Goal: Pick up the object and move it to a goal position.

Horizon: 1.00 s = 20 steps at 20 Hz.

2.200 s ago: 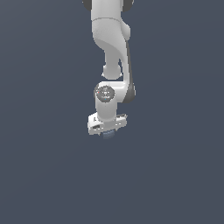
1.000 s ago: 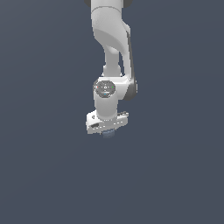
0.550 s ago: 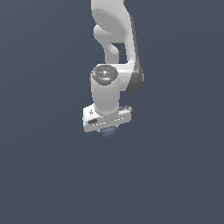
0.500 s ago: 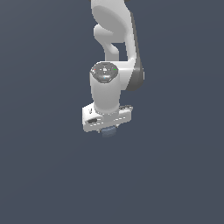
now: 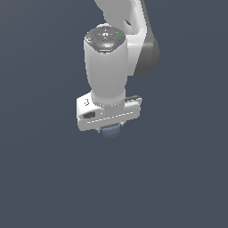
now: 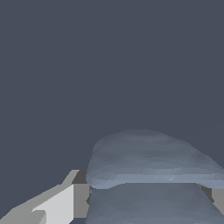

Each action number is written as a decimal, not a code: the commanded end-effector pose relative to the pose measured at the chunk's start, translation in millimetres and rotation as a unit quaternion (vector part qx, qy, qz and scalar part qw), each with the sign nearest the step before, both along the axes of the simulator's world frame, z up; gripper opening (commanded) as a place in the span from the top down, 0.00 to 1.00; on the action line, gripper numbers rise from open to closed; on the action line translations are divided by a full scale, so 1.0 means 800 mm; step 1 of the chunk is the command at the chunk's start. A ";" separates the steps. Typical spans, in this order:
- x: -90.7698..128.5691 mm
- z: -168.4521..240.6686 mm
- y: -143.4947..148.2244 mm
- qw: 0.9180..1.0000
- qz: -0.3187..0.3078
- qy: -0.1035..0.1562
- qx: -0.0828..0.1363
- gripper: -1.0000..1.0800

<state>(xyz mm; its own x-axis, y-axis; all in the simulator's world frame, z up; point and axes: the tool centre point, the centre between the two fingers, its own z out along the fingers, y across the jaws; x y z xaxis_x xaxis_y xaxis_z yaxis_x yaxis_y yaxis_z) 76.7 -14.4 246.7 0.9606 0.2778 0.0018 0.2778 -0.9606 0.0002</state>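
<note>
The object (image 5: 111, 131) is a small, stubby, pale blue-grey piece with faint ridges. In the exterior view only its lower end shows, poking out under the white gripper (image 5: 110, 128). The gripper is shut on it and holds it up off the dark floor. The gripper's body hides the fingers and the upper part of the object. In the wrist view the object (image 6: 151, 170) fills the near part of the picture, and one white finger (image 6: 57, 204) shows beside it.
A flat dark blue-grey floor (image 5: 49, 187) lies all around the arm. The white arm (image 5: 113, 58) rises above the gripper and leaves the picture at the top. No goal marker shows.
The arm has lifted the gripper with the object in it and has come closer to the exterior camera, so it looks larger. The gripper has stayed shut on the object.
</note>
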 end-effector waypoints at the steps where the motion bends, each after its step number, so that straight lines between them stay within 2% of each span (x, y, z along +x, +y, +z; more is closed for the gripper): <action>1: 0.010 0.023 0.001 1.000 0.000 0.001 0.000 1.00; 10: 0.036 0.078 0.003 1.000 0.000 0.001 0.000 1.00; 20: 0.047 0.099 0.004 1.000 0.000 0.001 0.000 1.00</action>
<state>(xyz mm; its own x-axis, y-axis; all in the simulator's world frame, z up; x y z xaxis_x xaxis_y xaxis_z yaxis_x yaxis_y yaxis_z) 113.6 -11.2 324.5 0.9607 0.2777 0.0003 0.2777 -0.9607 -0.0001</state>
